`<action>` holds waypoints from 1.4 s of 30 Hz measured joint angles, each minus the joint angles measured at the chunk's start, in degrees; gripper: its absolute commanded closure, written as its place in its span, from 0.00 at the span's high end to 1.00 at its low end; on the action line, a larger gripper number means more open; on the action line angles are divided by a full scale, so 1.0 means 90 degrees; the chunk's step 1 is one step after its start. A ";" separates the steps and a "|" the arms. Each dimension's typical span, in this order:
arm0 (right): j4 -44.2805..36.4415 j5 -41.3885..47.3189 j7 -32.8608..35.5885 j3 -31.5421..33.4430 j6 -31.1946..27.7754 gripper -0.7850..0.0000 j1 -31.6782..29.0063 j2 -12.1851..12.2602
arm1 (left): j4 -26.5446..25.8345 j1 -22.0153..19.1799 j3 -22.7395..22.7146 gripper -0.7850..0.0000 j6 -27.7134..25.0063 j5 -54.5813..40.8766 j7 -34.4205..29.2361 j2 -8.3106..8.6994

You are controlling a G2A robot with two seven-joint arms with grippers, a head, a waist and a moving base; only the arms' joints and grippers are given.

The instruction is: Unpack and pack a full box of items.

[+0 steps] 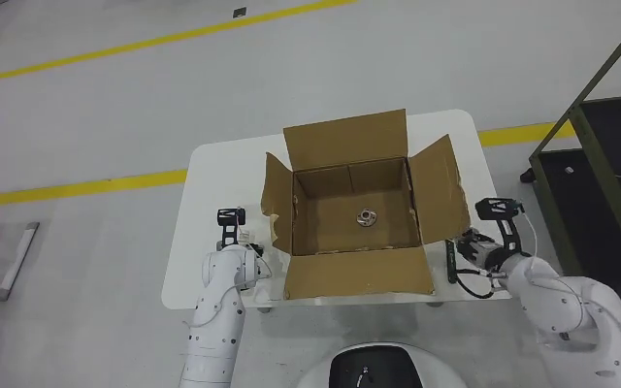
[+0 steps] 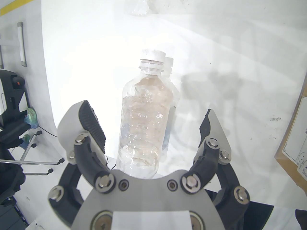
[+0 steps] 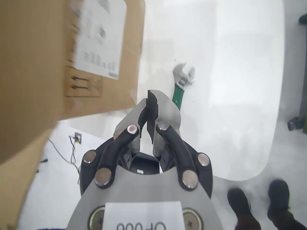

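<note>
Box point(image 1: 359, 274): flaps open, mid-worktop point(image 1: 223, 175); a small round metal part point(image 1: 364, 216) lies inside.
Left tool point(image 2: 147, 110): wide open, straddling a clear bottle point(image 2: 144, 125) left of the box, not touching it.
Right tool point(image 3: 150, 99): closed, empty, right of the box.
Wrench point(image 3: 181, 83): green-handled, on the worktop near the right tool.

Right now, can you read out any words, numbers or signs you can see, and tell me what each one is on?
White label on the box: blurred, unreadable.
Printed marks below it: blurred, perhaps arrows.
Corner label, left wrist view: too small, cut off.
Wrist tag on the right arm: upside down, cut off by the frame.
Bottle: no label seen.
</note>
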 measured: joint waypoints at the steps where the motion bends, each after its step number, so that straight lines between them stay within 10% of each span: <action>1: -0.0220 0.0148 -0.0362 0.0154 -0.0144 0.00 -0.0155 0.0001 | 0.0000 0.0000 0.0000 1.00 0.0000 0.0000 0.0000 0.0000; 8: -0.1652 0.1142 -0.1849 0.1091 -0.0835 0.00 -0.1004 0.0008 | 0.0000 0.0000 0.0000 1.00 0.0000 0.0000 0.0000 0.0000; 18: -0.2010 -0.0423 0.0266 -0.0390 -0.0739 0.00 0.0487 0.0187 | 0.0000 0.0000 0.0000 1.00 0.0000 0.0000 0.0000 0.0000; 28: -0.0050 -0.2934 0.0638 -0.3074 0.0276 0.00 0.2432 0.0036 | 0.0000 0.0000 0.0000 1.00 0.0000 0.0000 0.0000 0.0000; 42: 0.1933 -0.2347 -0.0024 -0.3669 0.1135 0.00 0.3248 -0.0187 | 0.0000 0.0000 0.0000 1.00 0.0000 0.0000 0.0000 0.0000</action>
